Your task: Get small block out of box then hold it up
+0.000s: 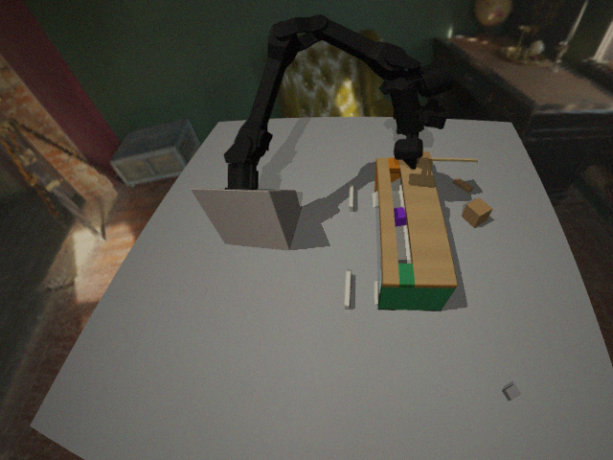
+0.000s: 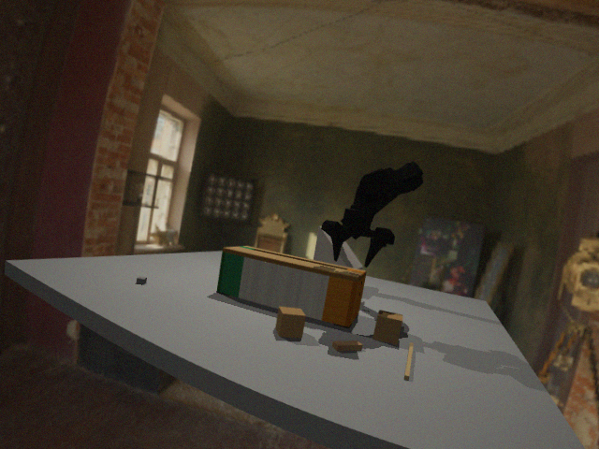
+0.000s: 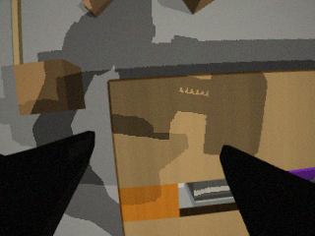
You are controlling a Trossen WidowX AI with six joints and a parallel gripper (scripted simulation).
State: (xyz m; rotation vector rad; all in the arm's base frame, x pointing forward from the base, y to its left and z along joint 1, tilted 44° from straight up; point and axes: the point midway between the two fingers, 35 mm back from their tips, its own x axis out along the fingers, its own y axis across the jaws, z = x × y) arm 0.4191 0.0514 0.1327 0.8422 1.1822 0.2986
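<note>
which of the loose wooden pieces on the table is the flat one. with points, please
The small flat brown slab (image 1: pixel 463 185) (image 2: pixel 347 346): it lies low between the two chunky wooden cubes, shorter than the long thin stick (image 1: pixel 455 159) (image 2: pixel 409 361) (image 3: pixel 18 31).

Black six-joint robot arm (image 1: pixel 297 36) (image 2: pixel 379 193), raised in a high arch and bent downward at the wrist. Its black parallel-jaw gripper (image 1: pixel 411 160) (image 2: pixel 352 263) (image 3: pixel 159 145) points down, the two tapered fingers spread wide apart, with nothing between them.
</note>
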